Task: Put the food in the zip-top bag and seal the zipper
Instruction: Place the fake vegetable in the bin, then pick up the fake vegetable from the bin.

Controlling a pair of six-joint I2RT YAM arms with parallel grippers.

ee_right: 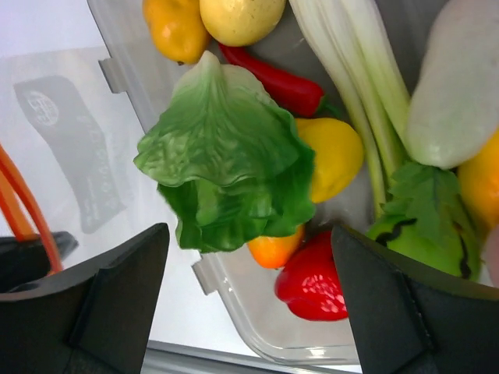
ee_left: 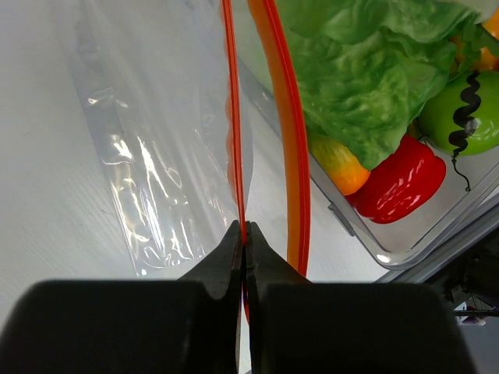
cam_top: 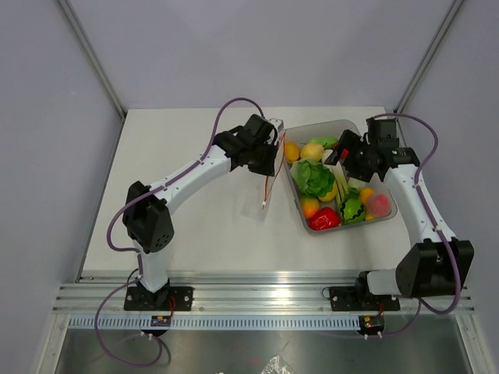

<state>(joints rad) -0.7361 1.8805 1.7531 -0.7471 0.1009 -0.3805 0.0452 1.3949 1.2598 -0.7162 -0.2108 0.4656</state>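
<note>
nearest you, the red pepper (cam_top: 324,219) sits at the near end of the tub (cam_top: 392,212), close against its wall. all the food (cam_top: 352,209) you can see lies in that tub. the bag (cam_top: 256,199) is on the table (cam_top: 179,140) just left of the tub, its clear film spread to the left and the zipper (cam_top: 268,184) on the side toward the tub, running near to far. further out, your left gripper (ee_left: 244,226) has its fingers clenched on one track of the zipper; in the left wrist view the other track bows away toward the tub, so the two are apart there. your right gripper (ee_right: 249,234) hangs over the middle of the tub above the lettuce (ee_right: 226,156), fingers spread wide and grasping nothing; you cannot tell from these views whether they touch any of the food. at the far end of the tub lies a pale yellow fruit with a deeper yellow one just beside it.
</note>
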